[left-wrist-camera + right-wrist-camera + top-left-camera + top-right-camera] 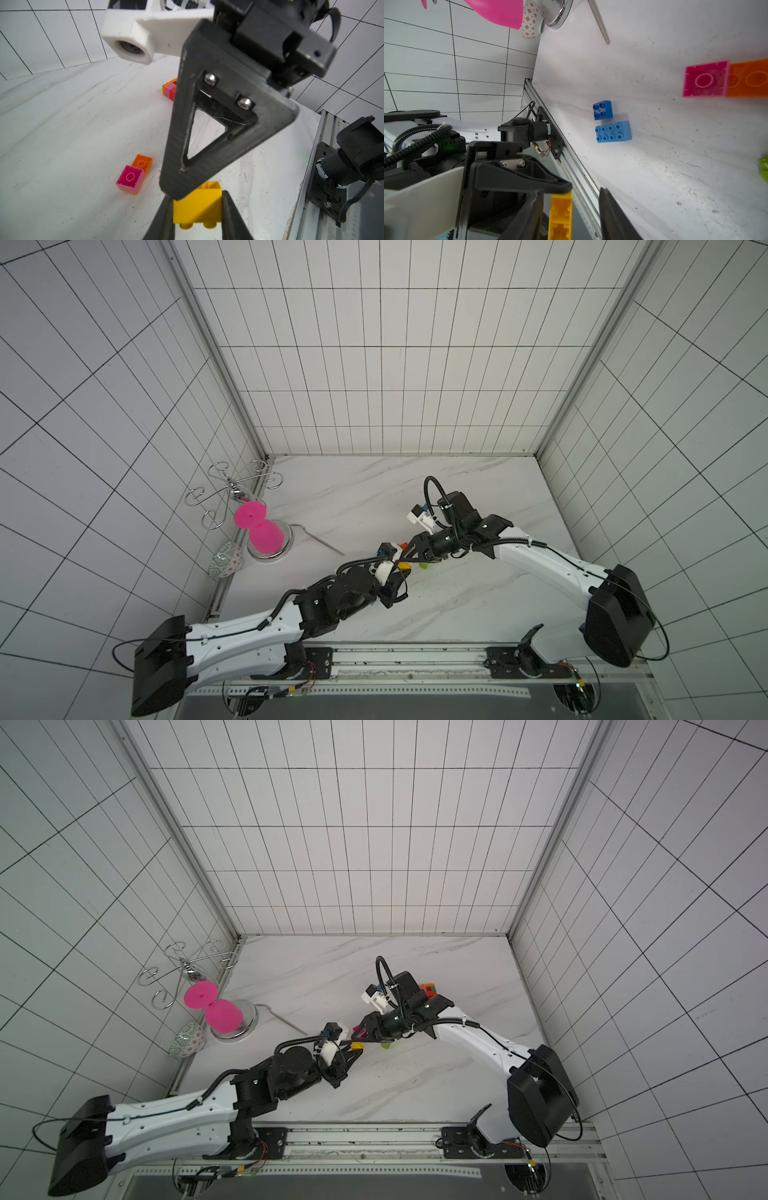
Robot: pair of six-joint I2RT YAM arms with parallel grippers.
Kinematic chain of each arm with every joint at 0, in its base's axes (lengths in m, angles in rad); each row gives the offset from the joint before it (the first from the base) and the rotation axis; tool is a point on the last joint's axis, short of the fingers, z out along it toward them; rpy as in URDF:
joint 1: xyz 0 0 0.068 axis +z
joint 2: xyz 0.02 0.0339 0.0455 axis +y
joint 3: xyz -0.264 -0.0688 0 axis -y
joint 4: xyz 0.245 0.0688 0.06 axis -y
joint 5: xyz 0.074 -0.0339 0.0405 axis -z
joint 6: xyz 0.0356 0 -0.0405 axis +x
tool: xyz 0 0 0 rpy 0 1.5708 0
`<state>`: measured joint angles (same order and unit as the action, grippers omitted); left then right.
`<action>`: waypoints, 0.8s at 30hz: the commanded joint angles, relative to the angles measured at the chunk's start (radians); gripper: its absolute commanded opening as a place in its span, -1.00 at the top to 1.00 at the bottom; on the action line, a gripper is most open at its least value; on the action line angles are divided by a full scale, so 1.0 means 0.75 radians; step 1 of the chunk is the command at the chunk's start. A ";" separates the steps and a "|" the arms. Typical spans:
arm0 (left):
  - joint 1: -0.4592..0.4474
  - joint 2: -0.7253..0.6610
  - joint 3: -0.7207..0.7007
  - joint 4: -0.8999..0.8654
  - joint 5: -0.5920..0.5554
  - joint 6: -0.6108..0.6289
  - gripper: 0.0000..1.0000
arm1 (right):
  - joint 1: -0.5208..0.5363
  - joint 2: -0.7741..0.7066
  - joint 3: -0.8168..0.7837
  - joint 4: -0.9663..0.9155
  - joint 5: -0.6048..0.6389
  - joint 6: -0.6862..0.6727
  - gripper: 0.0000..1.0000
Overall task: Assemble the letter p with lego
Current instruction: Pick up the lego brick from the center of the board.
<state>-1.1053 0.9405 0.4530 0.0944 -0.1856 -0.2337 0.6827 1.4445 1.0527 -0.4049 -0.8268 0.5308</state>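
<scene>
Yellow brick (pixel 197 207): up off the table (pixel 457 605), mid-scene, right where the two arms meet!
Left gripper (pixel 197 195): pinching that yellow brick by two opposite side walls, firm hold.
Right gripper (pixel 570 193): fingers spread either side of the same brick, with daylight on one side. Not clamped, I'd say.
Brick's facing: studs point back toward the left wrist, hollow underside out toward the right gripper.
Long axis: can't settle it; the brick looks short and blocky, tipped on its side.
Built so far: a small stack (pixel 170 89) in orange, pink and red sits well apart. No letter readable there.
Loose pieces: pink brick (pixel 705 79) touching orange brick (pixel 747 78), both undersides up; blue brick (pixel 602 110) just beside light blue brick (pixel 613 131), studs up; lime brick (pixel 423 567) near the arms.
Left to do: most of the letter, by my reckoning.
</scene>
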 commanded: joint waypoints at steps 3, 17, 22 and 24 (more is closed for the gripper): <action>-0.008 0.012 0.016 0.022 -0.030 0.026 0.46 | 0.016 -0.004 0.024 -0.023 -0.026 -0.045 0.12; -0.010 0.014 0.016 0.023 -0.043 0.027 0.46 | 0.054 0.035 -0.011 0.020 -0.096 -0.057 0.42; -0.011 0.013 0.016 0.023 -0.052 0.023 0.45 | 0.067 0.025 -0.030 0.022 -0.099 -0.067 0.55; -0.011 0.014 0.016 0.024 -0.052 0.019 0.37 | 0.069 0.008 -0.044 0.028 -0.084 -0.070 0.72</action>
<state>-1.1107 0.9463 0.4530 0.0925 -0.2165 -0.2241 0.7143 1.4631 1.0496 -0.3996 -0.8593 0.4973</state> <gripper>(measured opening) 0.302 0.176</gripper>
